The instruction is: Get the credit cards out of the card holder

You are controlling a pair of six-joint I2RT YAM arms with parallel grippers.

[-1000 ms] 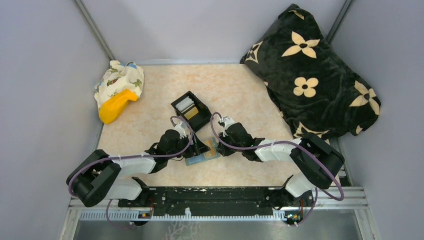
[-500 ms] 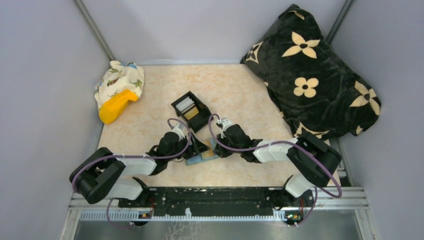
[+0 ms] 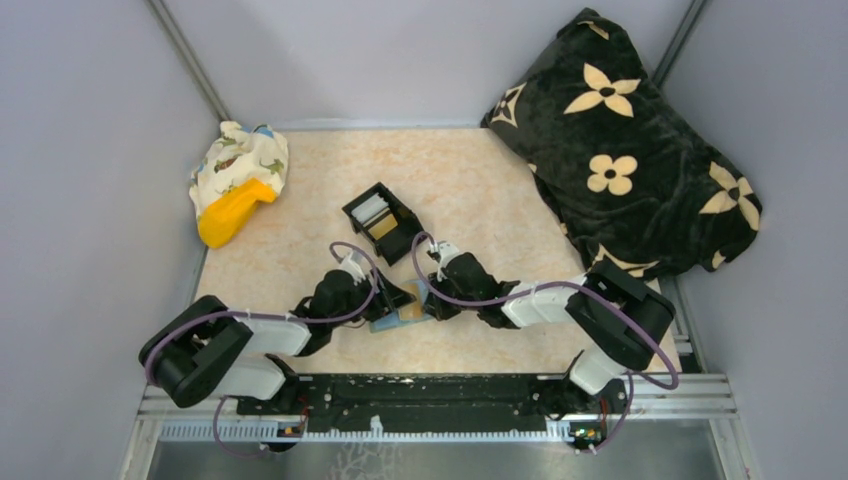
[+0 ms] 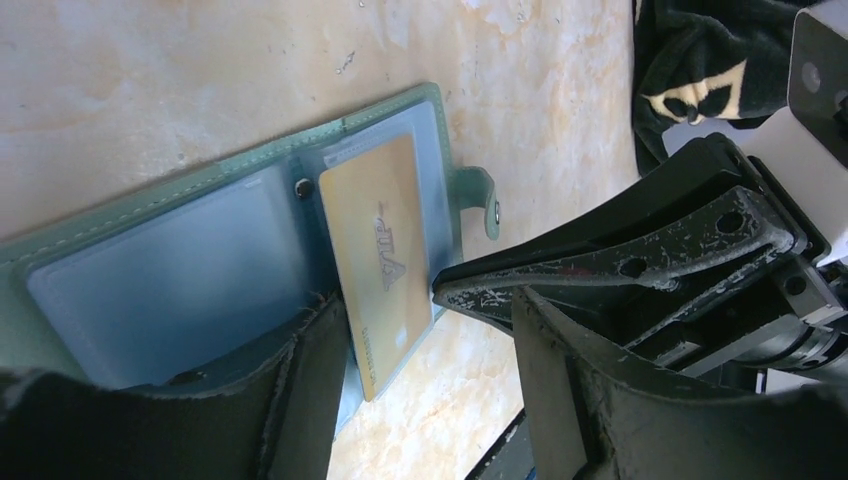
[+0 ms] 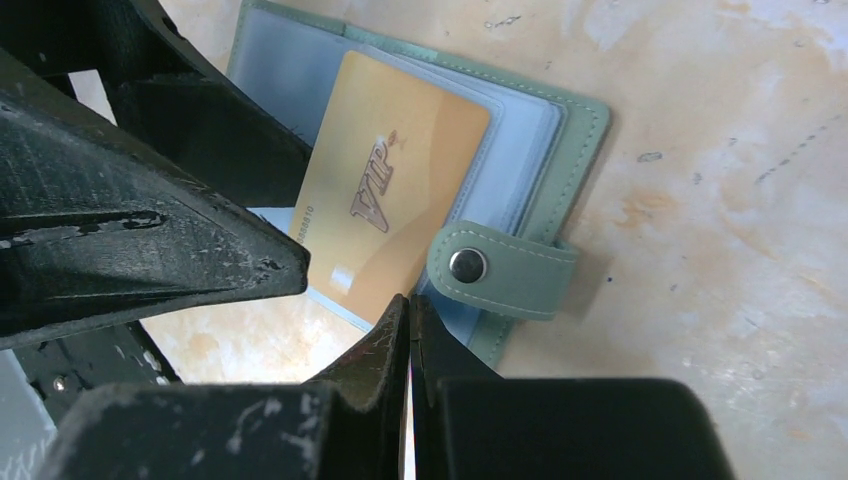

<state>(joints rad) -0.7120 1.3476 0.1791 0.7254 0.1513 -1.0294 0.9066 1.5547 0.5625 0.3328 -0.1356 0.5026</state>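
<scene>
Protruding askew from its blue-grey pocket, the tan-gold plastic credit card (image 5: 390,190) marked "VIP" overhangs the open edge of the sage-green bifold card holder (image 5: 560,140). The holder lies spread flat on the peach marbled table (image 3: 480,170), close in front of the arm bases. Over the last second the right wrist has moved left, and the tan patch seen from above has shifted with it. This suggests the card is partly withdrawn but not yet free. The right gripper (image 5: 408,305) has its fingers pressed together at the card's near corner and, by appearance, presses on the holder beside it. The left gripper (image 4: 428,310) is spread wide, one finger bearing on the holder's empty panel, the other off to the side. Obstructions noted: that bearing finger lies against the card's long edge, and the green snap tab (image 5: 500,268) sits just beside the right fingertips. The two claws also crowd one another. Beyond the holder stands a black plastic box (image 3: 400,240) holding a pale piece (image 3: 370,208) and a tan piece (image 3: 384,227), likely cards already removed. Well apart are a yellow object (image 3: 232,212) on a patterned cloth (image 3: 245,160) at far left, and a black flowered blanket (image 3: 630,140) at far right.
</scene>
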